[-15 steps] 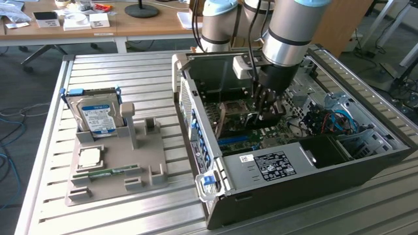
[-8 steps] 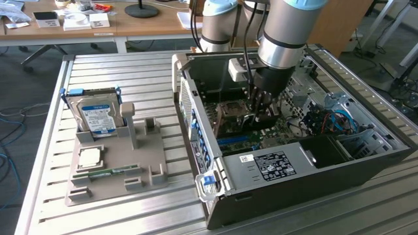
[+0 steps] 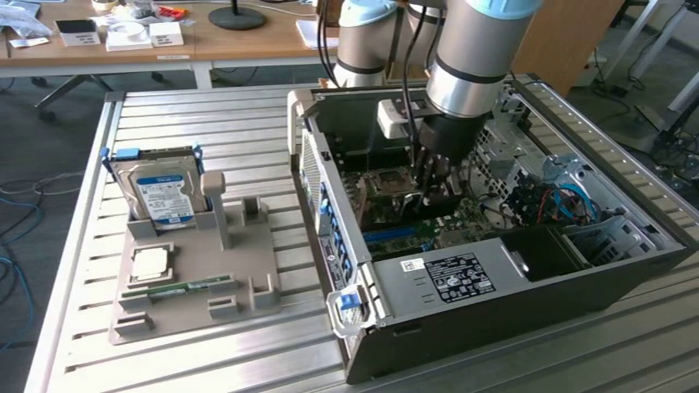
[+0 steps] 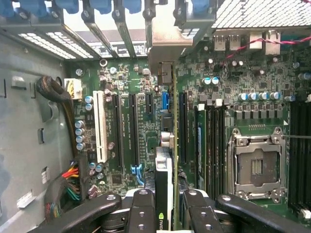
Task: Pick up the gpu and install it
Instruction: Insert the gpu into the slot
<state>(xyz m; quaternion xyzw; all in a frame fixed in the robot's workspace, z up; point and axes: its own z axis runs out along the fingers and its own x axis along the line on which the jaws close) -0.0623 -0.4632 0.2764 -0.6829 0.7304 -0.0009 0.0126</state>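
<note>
- Pincer [image 4: 167, 196] grips the gpu [image 4: 164, 165] by its upper edge; the card stands on edge above the motherboard [image 4: 121, 121] slots.
- Probably light, stiff, fragile: hold the edges, not the fan.

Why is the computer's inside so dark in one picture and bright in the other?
Exterior view: the ribbed metal table shines pale; the open grey computer case shades its own inside. Wrist view: the green motherboard is evenly lit close up, though the black gripper clamping the thin black gpu looks dark.
</note>
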